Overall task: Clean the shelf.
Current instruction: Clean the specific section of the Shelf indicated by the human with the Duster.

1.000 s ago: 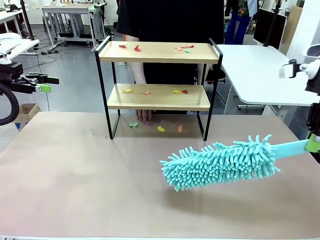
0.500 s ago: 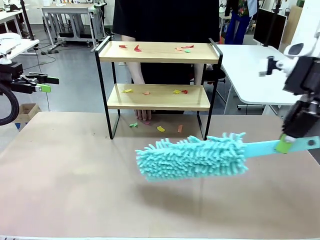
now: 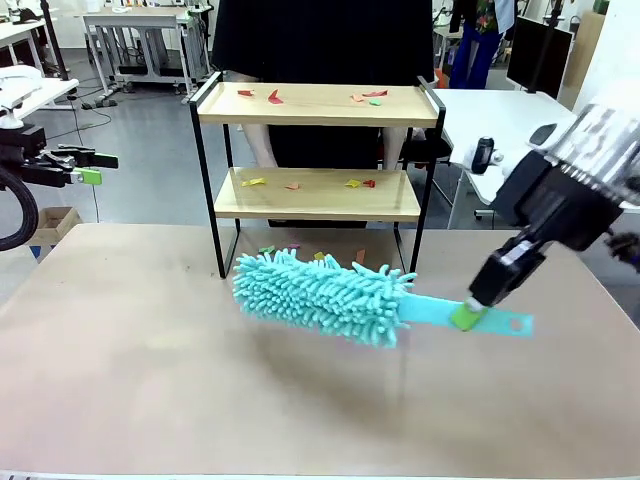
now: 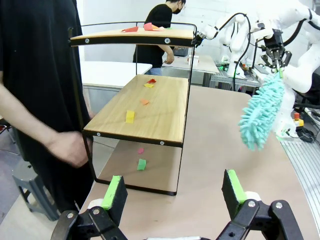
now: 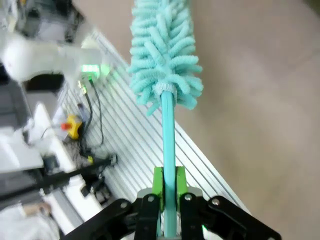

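The shelf (image 3: 315, 105), a two-level rack of light wood boards in a thin black metal frame, stands in the upper middle of the front picture, on the brown table (image 3: 150, 380). Little coloured paper scraps (image 3: 275, 97) lie on both boards and on the table under it. Out in front of the shelf, clear of it, is the fluffy teal duster (image 3: 318, 285), held well above the table. The right gripper (image 3: 465, 318), at the middle right, is pinched tight on the duster's flat handle (image 3: 435, 311). The left gripper (image 3: 95, 168), at the far left edge, is wide apart and holds nothing. A person (image 3: 330, 40) in a black top stands right behind the shelf.

The duster may bump the thin frame and push or tip the light shelf. A fast sweep may throw scraps at the person or off the table. The handle is thin and held near its end, so the fluffy head may twist or droop when it presses on a board.
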Robot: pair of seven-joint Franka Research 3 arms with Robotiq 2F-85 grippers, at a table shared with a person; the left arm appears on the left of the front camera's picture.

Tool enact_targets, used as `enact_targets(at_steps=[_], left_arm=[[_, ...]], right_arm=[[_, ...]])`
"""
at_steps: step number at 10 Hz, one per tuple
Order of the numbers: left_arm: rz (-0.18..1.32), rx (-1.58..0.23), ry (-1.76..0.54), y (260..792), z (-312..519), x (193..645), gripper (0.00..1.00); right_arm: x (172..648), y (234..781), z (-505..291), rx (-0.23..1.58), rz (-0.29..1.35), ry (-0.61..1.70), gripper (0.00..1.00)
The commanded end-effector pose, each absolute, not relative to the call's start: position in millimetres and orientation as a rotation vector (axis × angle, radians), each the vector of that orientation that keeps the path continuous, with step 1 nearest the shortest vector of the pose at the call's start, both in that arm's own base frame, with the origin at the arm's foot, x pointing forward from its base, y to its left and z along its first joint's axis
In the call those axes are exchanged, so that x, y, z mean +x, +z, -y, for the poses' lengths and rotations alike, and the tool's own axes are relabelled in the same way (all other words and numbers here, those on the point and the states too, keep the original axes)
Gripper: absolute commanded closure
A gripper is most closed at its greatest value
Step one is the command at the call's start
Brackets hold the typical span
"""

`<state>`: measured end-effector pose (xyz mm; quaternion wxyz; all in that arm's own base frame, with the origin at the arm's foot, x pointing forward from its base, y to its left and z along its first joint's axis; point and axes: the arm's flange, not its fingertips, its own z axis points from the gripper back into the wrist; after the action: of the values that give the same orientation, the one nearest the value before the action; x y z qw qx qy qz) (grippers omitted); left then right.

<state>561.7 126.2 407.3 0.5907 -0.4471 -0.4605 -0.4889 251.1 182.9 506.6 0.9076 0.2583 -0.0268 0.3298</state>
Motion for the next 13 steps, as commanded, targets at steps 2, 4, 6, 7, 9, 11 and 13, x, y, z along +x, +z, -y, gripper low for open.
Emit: enact_targets(at_steps=[2,4,6,7,9,11,13], left_arm=[[1.078,-1.036,-1.143,409.5,-125.7,560.8,0.0],[1.078,-1.036,-1.143,409.5,-125.7,560.8,0.0],[1.078,-1.036,-1.143,409.5,-125.7,560.8,0.0],[1.078,-1.036,-1.143,409.5,-125.7,560.8,0.0],[1.078,-1.036,-1.143,409.5,-125.7,560.8,0.0],[1.078,-1.036,-1.143,409.5,-125.7,560.8,0.0],[1.078,-1.036,-1.143,409.5,-125.7,560.8,0.0]], right_arm=[[234.5,482.4,-219.5,0.541,0.207,0.538,0.87],[250.5,508.0,-207.7,0.541,0.158,0.58,0.87],[250.5,508.0,-207.7,0.541,0.158,0.58,0.87],[250.5,508.0,-207.7,0.541,0.158,0.58,0.87],[252.5,493.9,-241.3,0.481,0.166,0.498,0.87],[253.5,481.0,-264.6,0.482,0.18,0.439,0.87],[246.3,472.1,-283.4,0.463,0.244,0.377,0.87]])
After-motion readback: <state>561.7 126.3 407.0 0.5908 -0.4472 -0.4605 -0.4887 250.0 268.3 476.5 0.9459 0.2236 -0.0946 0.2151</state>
